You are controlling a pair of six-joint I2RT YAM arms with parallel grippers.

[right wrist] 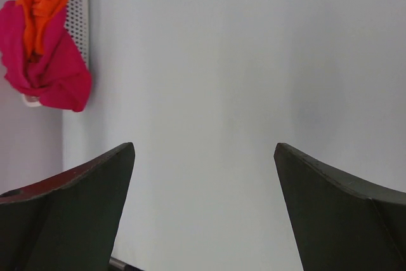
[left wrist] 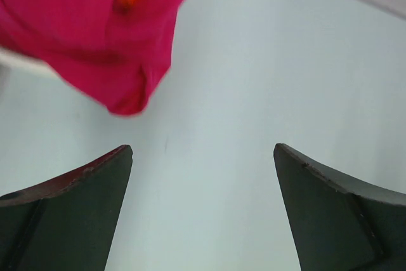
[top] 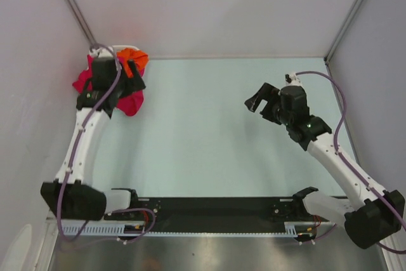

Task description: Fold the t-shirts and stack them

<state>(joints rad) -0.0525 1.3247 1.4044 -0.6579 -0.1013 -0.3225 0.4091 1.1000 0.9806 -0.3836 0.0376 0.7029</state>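
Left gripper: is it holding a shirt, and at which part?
Nothing is held. The left gripper is open; the pink shirt is ahead of it, untouched.

Robotics test cell: a left arm (top: 79,144) and a right arm (top: 339,160), both white, stand bolted to a black rail (top: 216,206) at the near edge of a pale table (top: 209,138). Blank white panels (top: 209,4) framed by metal posts (top: 71,4) wall the bench in on three sides. Purple cables (top: 315,73) trail along the machines.

t-shirts (top: 131,103) in basket (right wrist: 77,17), far-left corner of table (top: 209,131)
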